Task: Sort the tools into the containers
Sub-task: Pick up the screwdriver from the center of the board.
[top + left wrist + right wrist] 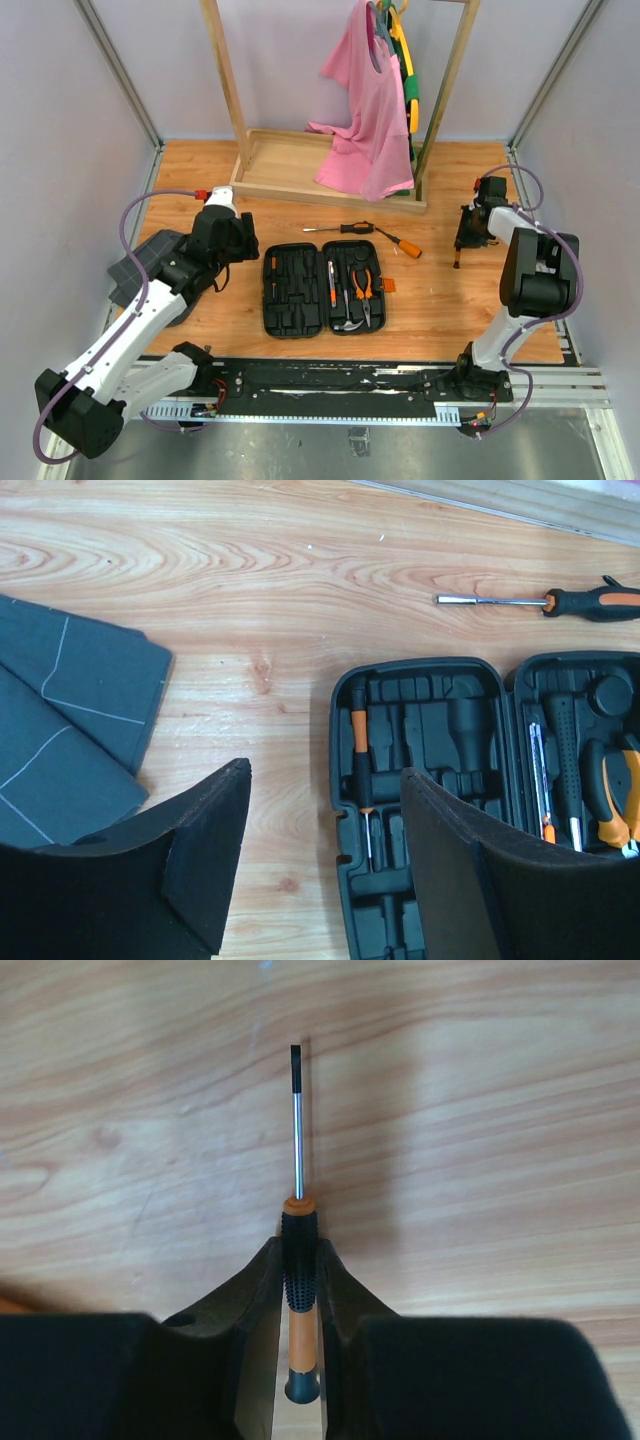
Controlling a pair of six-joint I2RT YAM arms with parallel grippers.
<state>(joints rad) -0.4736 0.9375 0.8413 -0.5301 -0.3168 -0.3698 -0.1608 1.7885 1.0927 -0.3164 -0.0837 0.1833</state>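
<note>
Wrist footage from the right arm gives what the overhead camera cannot. The right claw (300, 1265) is clenched on a slim screwdriver (298, 1225), gripping the black knurled part of its handle from both sides. The steel shaft points away over the wooden table (480, 1110). Whether the tool rests on the wood or hangs just above it, I cannot tell. From above, that same right claw (466, 240) sits at the far right of the table, well apart from the case. The slim screwdriver (458, 257) shows only as a dark-tipped orange handle sticking out on its near side.

The left claw (322, 780) is released, its two dark fingers spread wide with nothing between them. It hovers above the wood at the left edge of the tool case (430, 710). Folded grey fabric (70, 720) lies to its left, which the overhead view partly hides behind the arm.

The tool case (290, 295) lies open and flat near the middle of the table, with an orange latch (389, 286) on its right edge. Its left half holds one orange-and-black screwdriver (360, 750) in a slot, and the other moulded slots there show bare black plastic. The right half holds a thin orange-handled driver (331, 283), a hammer (349, 320) with its steel head at the near end, and pliers (363, 283).

Just beyond the case, two loose screwdrivers lie on the table. One is black-handled (342, 228) and one is orange-handled (401, 243).

Farther back stands a wooden rack (228, 90) with a pink shirt (365, 110) hanging from it.
</note>
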